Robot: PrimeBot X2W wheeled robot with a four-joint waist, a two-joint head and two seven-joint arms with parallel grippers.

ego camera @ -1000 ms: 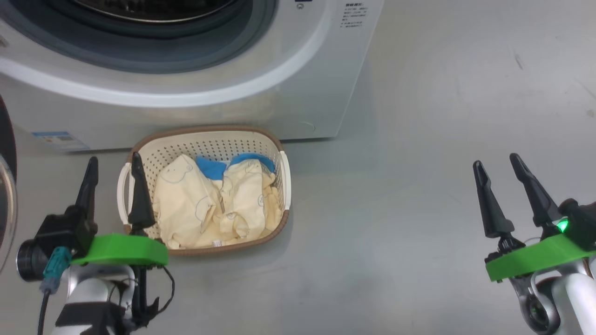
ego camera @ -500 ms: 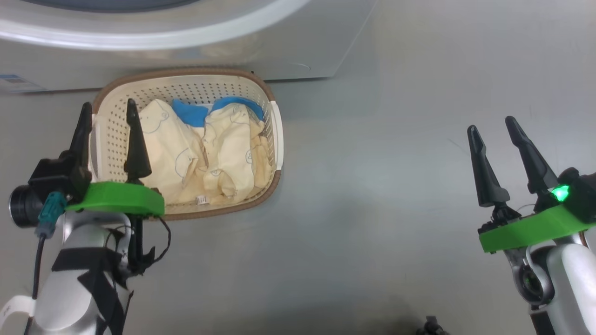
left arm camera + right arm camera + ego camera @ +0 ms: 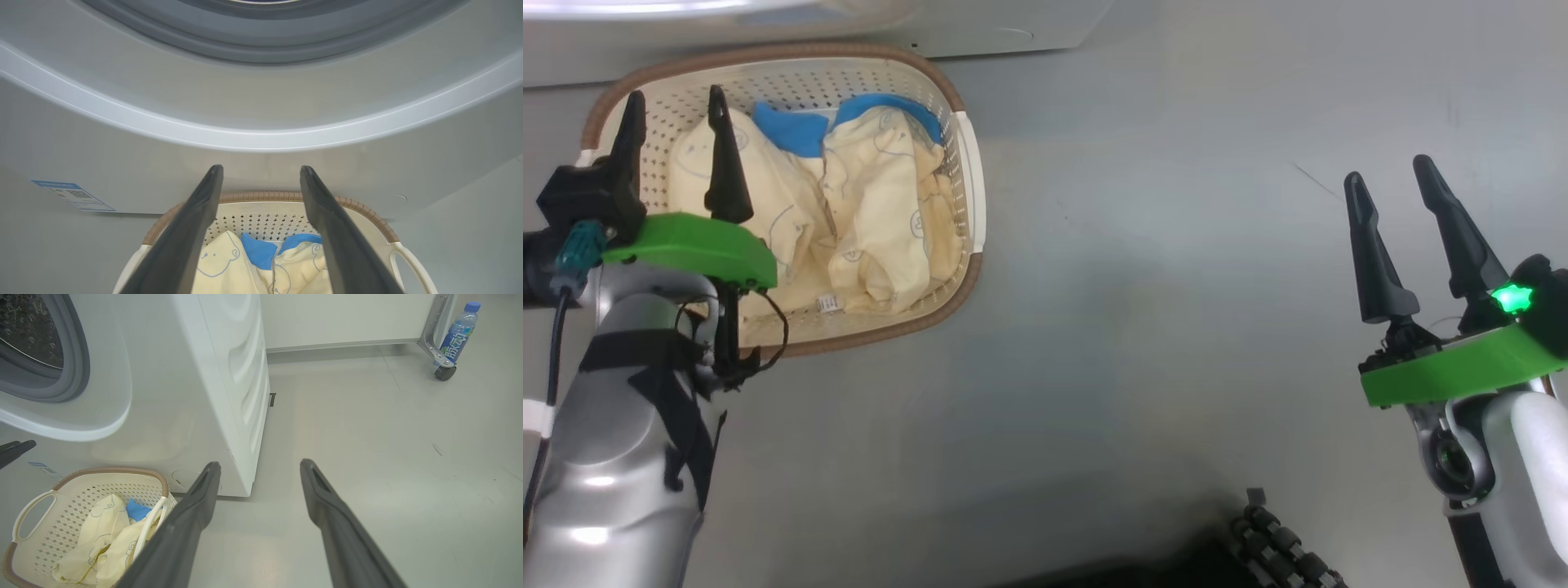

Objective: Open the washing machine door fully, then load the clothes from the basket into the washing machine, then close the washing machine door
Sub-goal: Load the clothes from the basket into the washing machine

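Left gripper (image 3: 261,173) fingers spread apart above the basket (image 3: 359,208) holding the clothes (image 3: 229,265), before the washing machine (image 3: 261,106).

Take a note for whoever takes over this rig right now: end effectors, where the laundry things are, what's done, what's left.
The left end effector is open and empty, over the basket, at its left side.
The right end effector is open and empty, over bare floor to the right.
The clothes lie in the basket, before the washing machine.
Done: the drum opening is uncovered, so the door seems open.
Left: load the clothes, close the door.
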